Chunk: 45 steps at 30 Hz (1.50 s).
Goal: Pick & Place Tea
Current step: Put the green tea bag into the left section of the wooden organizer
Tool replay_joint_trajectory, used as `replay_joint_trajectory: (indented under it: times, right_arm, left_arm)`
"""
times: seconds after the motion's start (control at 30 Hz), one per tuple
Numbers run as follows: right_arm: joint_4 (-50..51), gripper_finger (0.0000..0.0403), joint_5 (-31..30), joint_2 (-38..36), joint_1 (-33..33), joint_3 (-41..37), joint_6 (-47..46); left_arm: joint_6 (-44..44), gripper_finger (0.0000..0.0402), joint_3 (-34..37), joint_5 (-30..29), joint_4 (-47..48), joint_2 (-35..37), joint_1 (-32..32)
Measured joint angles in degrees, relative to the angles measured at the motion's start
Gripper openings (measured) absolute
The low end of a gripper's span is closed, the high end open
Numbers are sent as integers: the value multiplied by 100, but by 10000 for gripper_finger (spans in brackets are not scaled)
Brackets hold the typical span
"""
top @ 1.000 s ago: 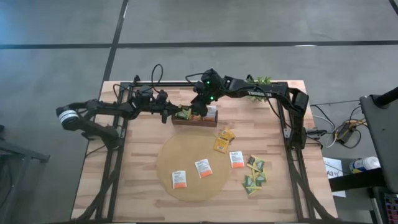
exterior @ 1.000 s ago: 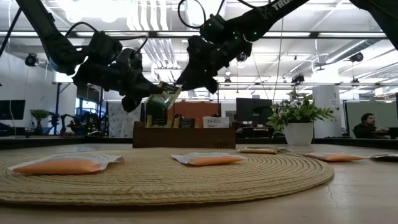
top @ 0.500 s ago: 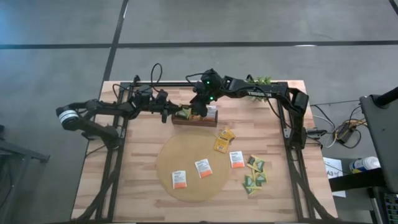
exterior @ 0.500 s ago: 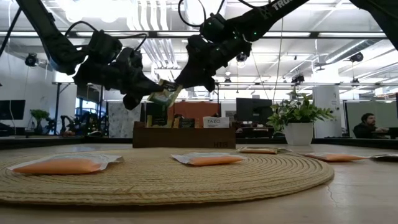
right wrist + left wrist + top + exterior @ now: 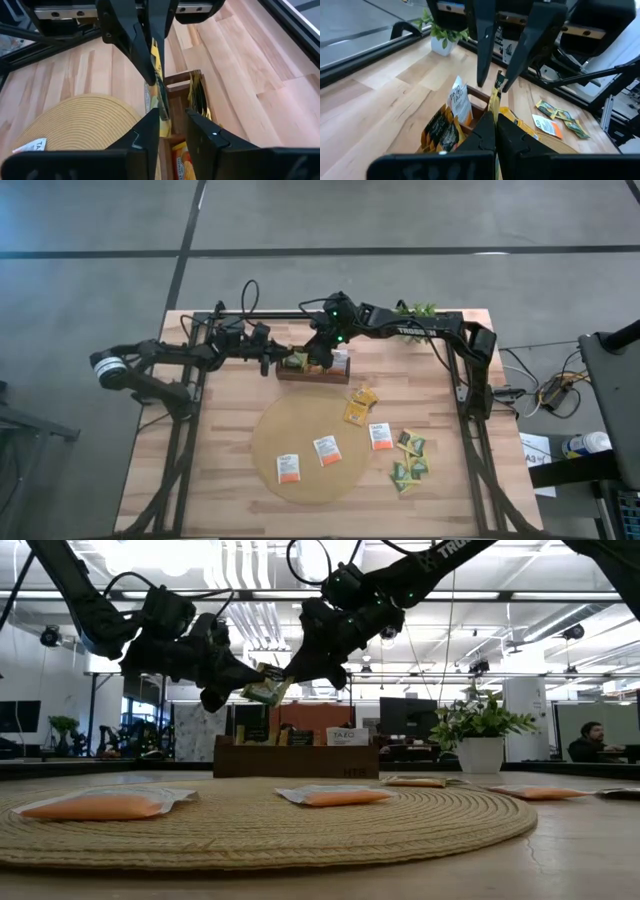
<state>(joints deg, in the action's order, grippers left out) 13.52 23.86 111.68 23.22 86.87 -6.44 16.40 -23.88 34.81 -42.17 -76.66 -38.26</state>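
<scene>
Two dark jointed arms, looping black cables, green light, possibly white lettering

floor (image 5: 420,220): grey concrete, dark seam lines | ceiling (image 5: 250,580): bright strip lights, exposed pipes | far room: monitor (image 5: 405,715), a seated person (image 5: 590,743) (at right edge)

From above, the sachet (image 5: 294,362) held between the two grippers is too small to read, and the right gripper (image 5: 313,366) covers much of the tray (image 5: 312,374), so its compartments cannot be told apart there. In the right wrist view, the left gripper (image 5: 145,50) is cut off by the picture's edge and hides the sachet's upper part; whether the right fingers (image 5: 150,131) touch the sachet cannot be told. In the low view, the tray (image 5: 296,760) hides the lower part of its contents behind its front wall, and the far sachets (image 5: 540,792) at the table's edge are blurred.
</scene>
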Motion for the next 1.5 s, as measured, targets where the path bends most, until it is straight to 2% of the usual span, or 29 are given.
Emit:
replay_joint_trajectory:
  times: [0.47, 0.63, 0.73, 0.93, 1.07, 1.27, 1.37, 1.5]
  right_arm:
    - [-51, 12, 43, 0, 4, 0, -85]
    - [-57, 8, 47, 0, 4, 0, -85]
    - [-63, 8, 57, 0, 4, 0, -85]
    - [-153, 8, 18, 4, -14, 0, -93]
    - [-208, 8, -261, 4, -76, 0, -55]
    - [-214, 8, -361, 4, -94, 0, 195]
    - [-229, 8, -457, 4, -94, 0, 248]
    - [-393, 8, -461, 4, -149, 0, 224]
  left_arm:
    - [7, 0, -46, -122, -37, 2, 0]
    - [93, 2, -50, -130, -26, 2, 0]
    - [315, 16, -52, -263, 98, 4, 0]
    - [726, 76, -33, -814, 386, 55, -2]
    - [694, 103, -28, -766, 1249, 554, -2]
    - [116, 109, -22, -925, 3536, 1923, -2]
    - [-60, 109, -22, -1291, 4286, 2570, 0]
    - [-129, 110, -22, -1979, 4785, 3200, -2]
